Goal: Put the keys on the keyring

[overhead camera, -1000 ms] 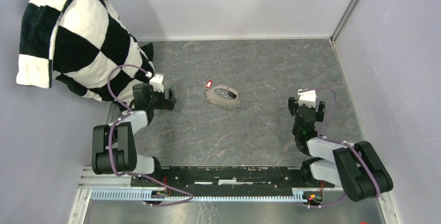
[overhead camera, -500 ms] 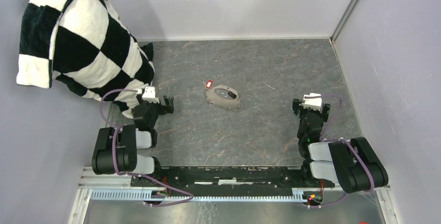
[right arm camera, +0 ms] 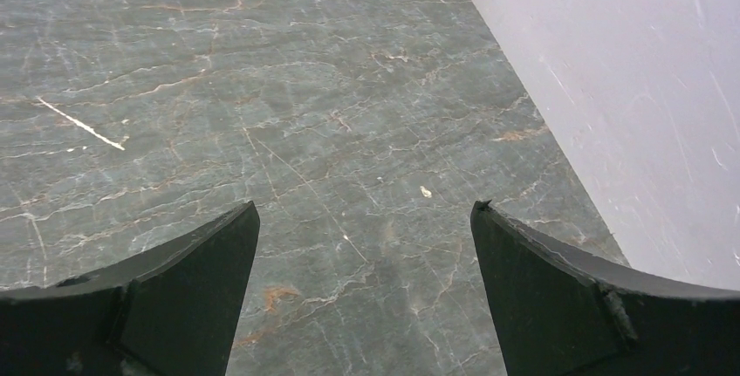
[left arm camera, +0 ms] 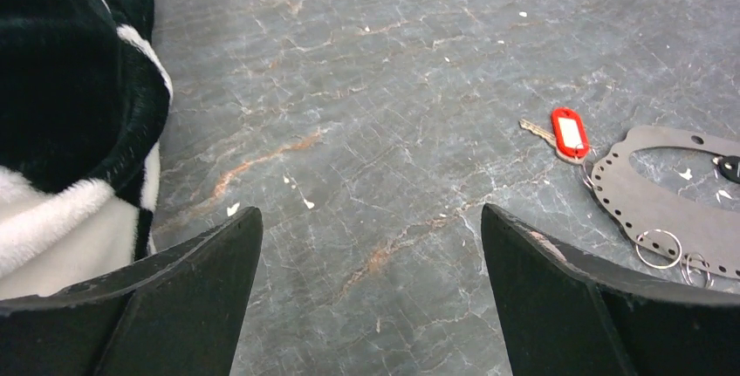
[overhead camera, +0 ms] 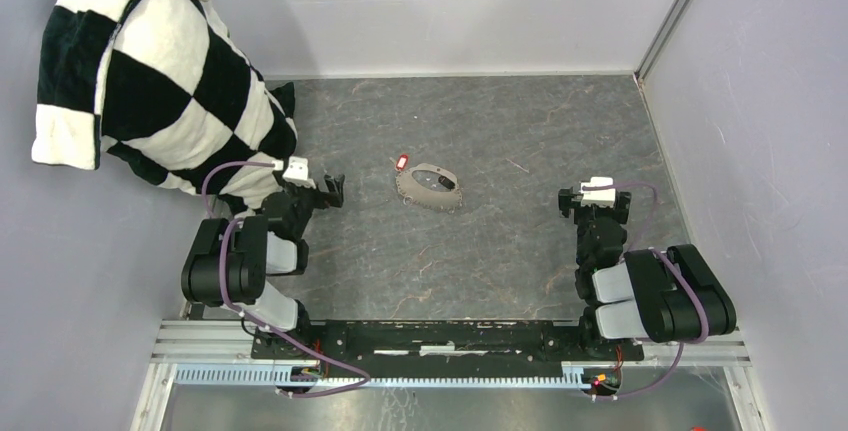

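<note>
At the middle of the table (overhead camera: pixel 500 251) lies the keyring (left arm camera: pixel 646 206), with the red-tagged key (left arm camera: pixel 569 132) just beside its far-left edge and the black-headed key (overhead camera: pixel 446 183) inside the loop, well apart from the 2 grippers. Since 1 second ago both arms have risen a little; keys and ring lie unmoved. The left gripper (overhead camera: pixel 328 191) and right gripper (overhead camera: pixel 595 201) stand spread wide, holding and touching nothing.

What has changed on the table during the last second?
Both arms rose a little; the left gripper and right gripper stayed open and empty. Nothing was taken or released. The red-tagged key, black key and keyring lie where they were.
</note>
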Robot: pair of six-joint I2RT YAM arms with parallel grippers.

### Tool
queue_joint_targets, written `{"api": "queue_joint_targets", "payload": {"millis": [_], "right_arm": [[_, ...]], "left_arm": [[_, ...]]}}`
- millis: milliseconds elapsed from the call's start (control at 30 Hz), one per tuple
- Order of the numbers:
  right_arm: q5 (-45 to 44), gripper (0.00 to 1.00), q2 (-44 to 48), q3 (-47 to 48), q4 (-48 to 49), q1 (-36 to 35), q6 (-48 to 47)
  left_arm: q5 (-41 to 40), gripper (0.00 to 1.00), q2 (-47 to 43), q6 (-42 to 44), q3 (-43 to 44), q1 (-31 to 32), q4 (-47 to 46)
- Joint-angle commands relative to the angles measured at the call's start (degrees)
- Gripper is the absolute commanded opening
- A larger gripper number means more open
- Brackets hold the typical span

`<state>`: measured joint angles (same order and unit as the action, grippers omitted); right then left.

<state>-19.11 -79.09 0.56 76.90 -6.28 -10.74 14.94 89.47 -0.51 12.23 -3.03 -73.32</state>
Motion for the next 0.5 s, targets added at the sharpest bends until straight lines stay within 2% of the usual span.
{"api": "queue_joint_targets", "payload": {"millis": [0,467], "right_arm": [[2.2,0.98,0.85,-4.63,1.39,0.15,0.54],[2.2,0.98,0.68,-4.6,1.67,0.19,0.5]], "left_arm": [[-1.04,1.0,-1.01,1.74,-0.37,0.3,1.06],[-0.8,1.0,-0.77,1.83,0.22,0.29,1.9]]}}
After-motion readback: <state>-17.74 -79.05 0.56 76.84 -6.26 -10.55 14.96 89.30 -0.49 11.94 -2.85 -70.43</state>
